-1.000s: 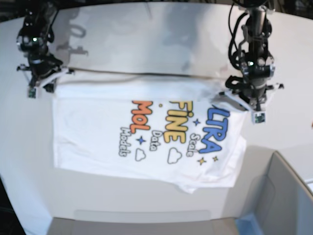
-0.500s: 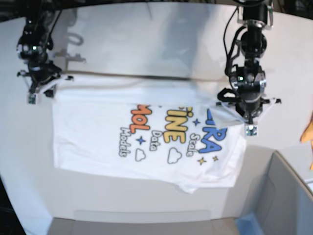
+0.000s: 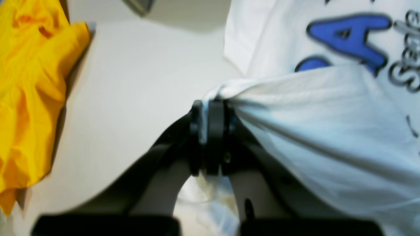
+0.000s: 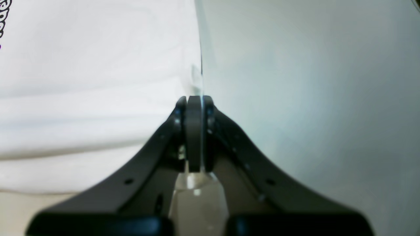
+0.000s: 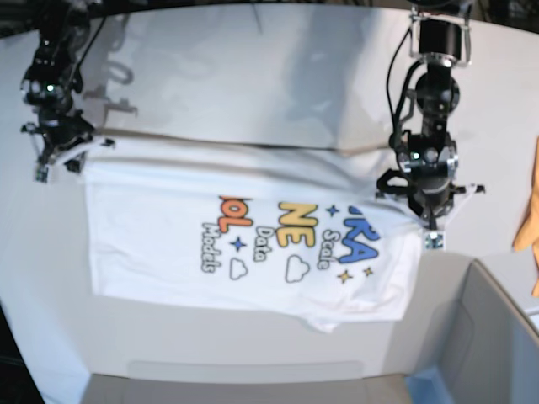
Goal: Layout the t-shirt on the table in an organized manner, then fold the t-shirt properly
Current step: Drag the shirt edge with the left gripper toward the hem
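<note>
The white t-shirt (image 5: 244,252) lies on the white table (image 5: 253,67), and its far part is folded over the print, so only the ends of the coloured words show. At the shirt's right corner, my left gripper (image 5: 429,225) is shut on a bunched corner of cloth. The left wrist view shows this left gripper (image 3: 210,106) pinching the fabric just below the blue letter A (image 3: 347,36). My right gripper (image 5: 55,158) is shut on the left corner. In the right wrist view the right gripper (image 4: 194,101) clamps the thin edge of the t-shirt (image 4: 92,82).
An orange cloth (image 5: 530,219) hangs at the table's right edge and appears large in the left wrist view as the orange cloth (image 3: 29,82). A grey bin (image 5: 497,337) with a blue corner stands at the near right.
Both grippers have kept their grip. The folded-over flap now covers more of the print. The left gripper has moved toward the near edge and the right gripper slightly left.
</note>
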`<action>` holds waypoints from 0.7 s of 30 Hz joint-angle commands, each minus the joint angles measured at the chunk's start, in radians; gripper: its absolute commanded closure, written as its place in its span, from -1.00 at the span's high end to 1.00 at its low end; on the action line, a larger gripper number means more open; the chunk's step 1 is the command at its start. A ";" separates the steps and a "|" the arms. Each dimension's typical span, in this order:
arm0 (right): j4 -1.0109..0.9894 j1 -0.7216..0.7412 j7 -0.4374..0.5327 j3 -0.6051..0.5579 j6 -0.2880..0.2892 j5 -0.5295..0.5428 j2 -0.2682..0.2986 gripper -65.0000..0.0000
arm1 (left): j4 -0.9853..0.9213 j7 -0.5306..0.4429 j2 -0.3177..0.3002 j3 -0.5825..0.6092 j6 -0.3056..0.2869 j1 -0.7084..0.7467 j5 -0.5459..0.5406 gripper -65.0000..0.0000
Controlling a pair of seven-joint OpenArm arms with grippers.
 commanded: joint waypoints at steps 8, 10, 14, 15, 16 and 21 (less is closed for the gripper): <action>-0.052 0.008 0.023 0.007 -0.004 -0.002 0.016 -1.00 | -0.126 -0.026 -0.012 0.150 0.011 -0.093 0.022 -0.99; -0.052 0.008 0.023 0.007 -0.004 -0.002 0.016 -1.00 | -0.139 -0.035 -0.012 0.149 0.011 -0.104 0.022 -0.99; -0.052 0.008 0.023 0.007 -0.004 -0.002 0.019 -1.00 | -0.139 -0.079 -0.012 0.149 0.011 -0.104 0.022 -0.98; -0.052 0.008 0.023 0.009 -0.004 -0.002 0.019 -1.00 | -0.143 -0.084 -0.012 0.152 0.011 -0.104 0.022 -0.98; -0.052 0.008 0.023 0.009 -0.004 -0.002 0.019 -1.00 | -0.157 -0.087 -0.012 0.155 0.011 -0.104 0.022 -0.98; -0.054 0.024 0.023 0.009 -0.004 -0.002 0.016 -1.00 | -0.287 -0.161 -0.006 0.156 0.011 -0.136 0.022 -0.98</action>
